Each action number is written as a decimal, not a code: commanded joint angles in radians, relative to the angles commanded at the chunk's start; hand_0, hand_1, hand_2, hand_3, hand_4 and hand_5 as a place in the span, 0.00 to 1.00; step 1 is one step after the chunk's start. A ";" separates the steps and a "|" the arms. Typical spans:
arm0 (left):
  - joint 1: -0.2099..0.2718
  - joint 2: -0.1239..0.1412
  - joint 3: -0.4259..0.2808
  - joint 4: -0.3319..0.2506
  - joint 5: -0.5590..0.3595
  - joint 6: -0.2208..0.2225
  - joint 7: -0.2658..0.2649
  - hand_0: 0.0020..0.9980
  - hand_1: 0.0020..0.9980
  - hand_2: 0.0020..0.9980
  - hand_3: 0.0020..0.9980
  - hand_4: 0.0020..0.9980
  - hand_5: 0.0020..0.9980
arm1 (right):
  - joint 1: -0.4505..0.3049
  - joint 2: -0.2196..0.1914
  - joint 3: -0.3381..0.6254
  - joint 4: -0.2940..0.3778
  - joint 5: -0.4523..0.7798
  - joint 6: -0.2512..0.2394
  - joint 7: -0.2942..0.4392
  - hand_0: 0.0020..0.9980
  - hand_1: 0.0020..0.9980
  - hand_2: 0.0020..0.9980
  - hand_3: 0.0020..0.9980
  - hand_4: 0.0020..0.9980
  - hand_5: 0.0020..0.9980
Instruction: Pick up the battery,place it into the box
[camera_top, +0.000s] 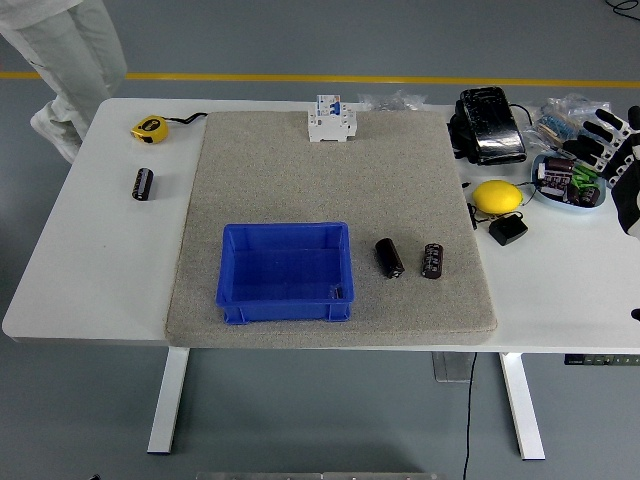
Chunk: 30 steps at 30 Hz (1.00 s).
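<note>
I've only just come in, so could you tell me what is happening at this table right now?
Nothing is being handled yet. The robot's right hand hovers at the table's right edge, fingers spread and empty; its left arm is out of view. Two dark batteries lie on the grey mat just right of the blue box, and a third lies on the bare table at the left. A person's legs show at the far left corner.
</note>
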 joint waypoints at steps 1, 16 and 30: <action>0.000 0.000 0.000 0.000 0.001 0.000 0.000 0.69 0.66 0.75 0.70 0.72 0.55 | 0.001 -0.001 -0.002 -0.001 -0.016 -0.001 0.003 0.80 0.79 0.81 0.87 1.00 0.81; -0.006 0.002 0.003 -0.001 -0.002 0.001 0.000 0.69 0.65 0.75 0.70 0.72 0.55 | 0.068 -0.062 -0.169 -0.032 -0.415 -0.042 0.020 0.81 0.81 0.84 0.90 1.00 0.62; -0.008 0.006 0.008 -0.003 -0.004 0.004 0.001 0.69 0.65 0.75 0.70 0.72 0.55 | 0.222 -0.105 -0.480 -0.151 -0.782 -0.151 0.103 0.81 0.83 0.87 0.99 1.00 0.36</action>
